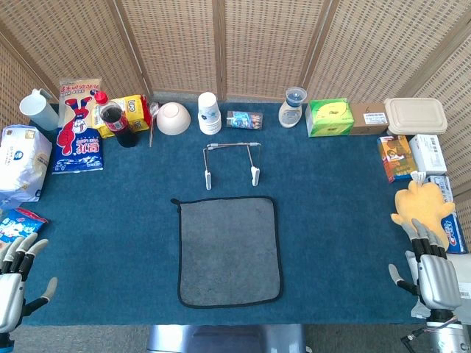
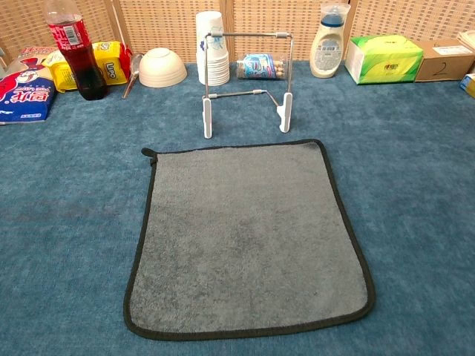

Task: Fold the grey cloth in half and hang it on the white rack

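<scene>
The grey cloth [image 1: 229,250] lies spread flat and unfolded on the blue table [image 1: 338,220], its black-trimmed far edge just short of the white rack [image 1: 230,163], which stands upright behind it on two white feet. The left hand [image 1: 16,276] waits at the near left corner of the table and the right hand [image 1: 430,268] at the near right, both well apart from the cloth, fingers spread and holding nothing. Neither hand shows in the chest view, where the cloth [image 2: 249,237] fills the foreground and the rack's top bar [image 2: 249,34] runs level above it. The fold has apparently not begun. To do it cleanly, each hand would likely pinch one near corner, lift both together and lay the near edge evenly onto the far edge, so the trim lines up. The rack looks light; a careless brush while draping could tip it toward the paper cups [image 1: 210,112] behind
</scene>
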